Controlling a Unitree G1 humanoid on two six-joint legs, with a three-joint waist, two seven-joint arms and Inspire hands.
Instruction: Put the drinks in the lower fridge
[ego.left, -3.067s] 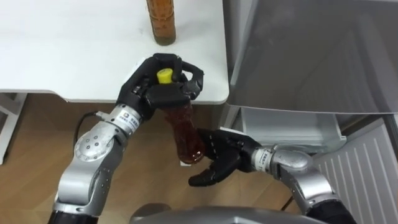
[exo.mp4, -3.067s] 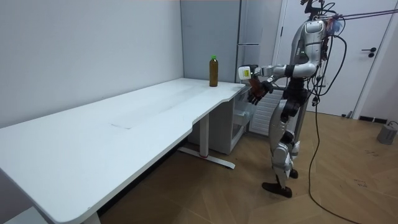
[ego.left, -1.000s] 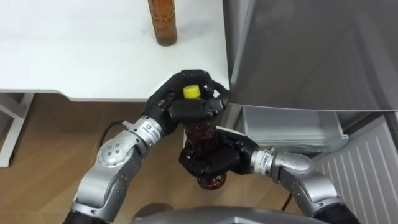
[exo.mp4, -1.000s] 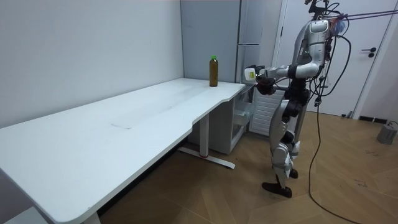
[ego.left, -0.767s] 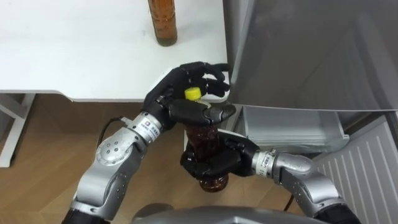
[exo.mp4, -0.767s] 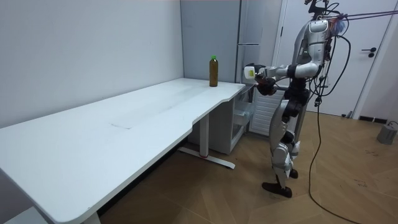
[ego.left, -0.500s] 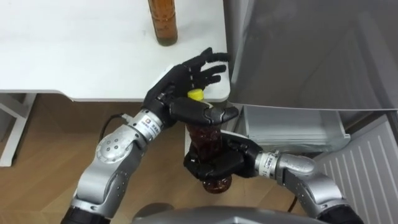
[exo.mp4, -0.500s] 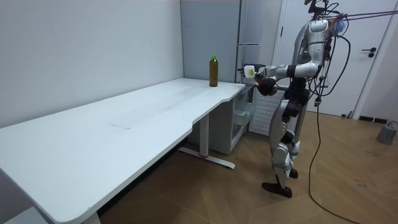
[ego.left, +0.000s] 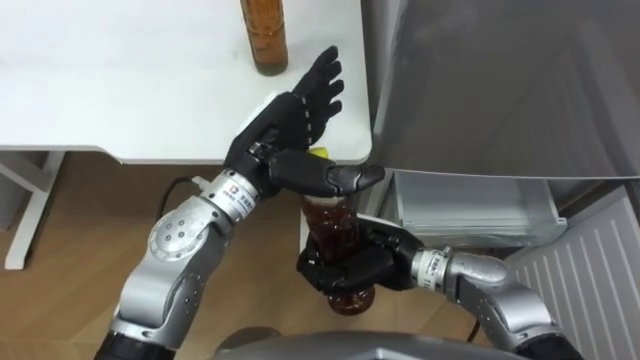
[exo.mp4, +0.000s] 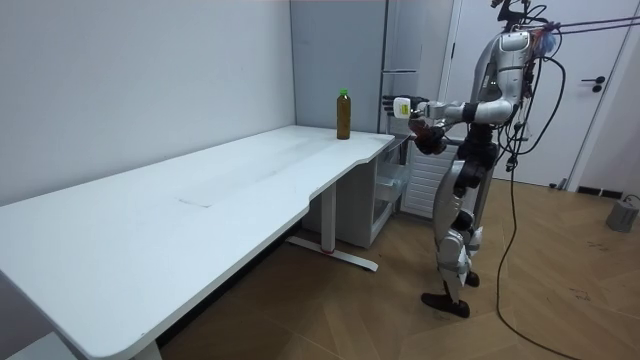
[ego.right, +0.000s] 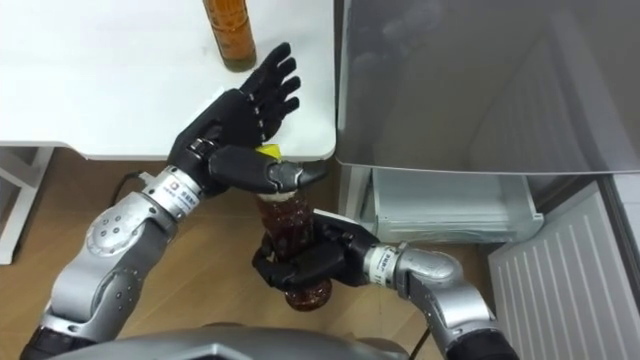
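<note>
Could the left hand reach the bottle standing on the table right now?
Probably yes. The left hand is open, fingers stretched toward the amber bottle on the table, with nothing between them; the right hand holds the red drink.

L hand open, fingers splayed, thumb out; R hand clamped round bottle.

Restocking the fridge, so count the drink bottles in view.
2. The dark bottle is in the right hand; the amber bottle stands on the table. Others may be hidden in the fridge.
</note>
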